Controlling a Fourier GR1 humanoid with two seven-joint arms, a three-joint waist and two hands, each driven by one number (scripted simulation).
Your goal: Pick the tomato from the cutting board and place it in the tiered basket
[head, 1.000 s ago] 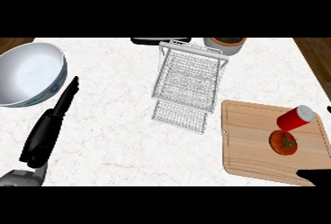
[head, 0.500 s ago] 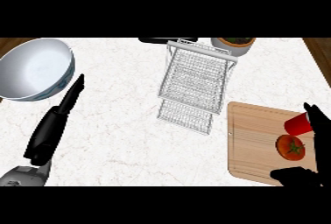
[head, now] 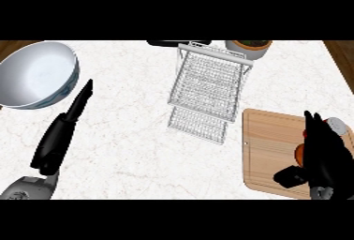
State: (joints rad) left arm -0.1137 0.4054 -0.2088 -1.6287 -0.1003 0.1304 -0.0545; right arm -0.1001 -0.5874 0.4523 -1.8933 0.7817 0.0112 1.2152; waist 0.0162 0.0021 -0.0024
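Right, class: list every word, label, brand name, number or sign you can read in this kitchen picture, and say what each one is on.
None: there is no readable text anywhere in the picture.
The cutting board, wire basket, bowl and counter are all plain.
The red cup is mostly hidden behind the right hand; the part that shows carries no label.

Counter (head: 131,140): we see white marble with faint grey veins.
Tiered basket (head: 207,86): silver-white wire mesh.
Bowl (head: 34,75), left of the basket: we see pale blue-grey.
Cutting board (head: 269,145), right of the basket: light wood grain.
Tomato (head: 300,152): orange-red.
Left hand (head: 66,129), right hand (head: 325,154): black.
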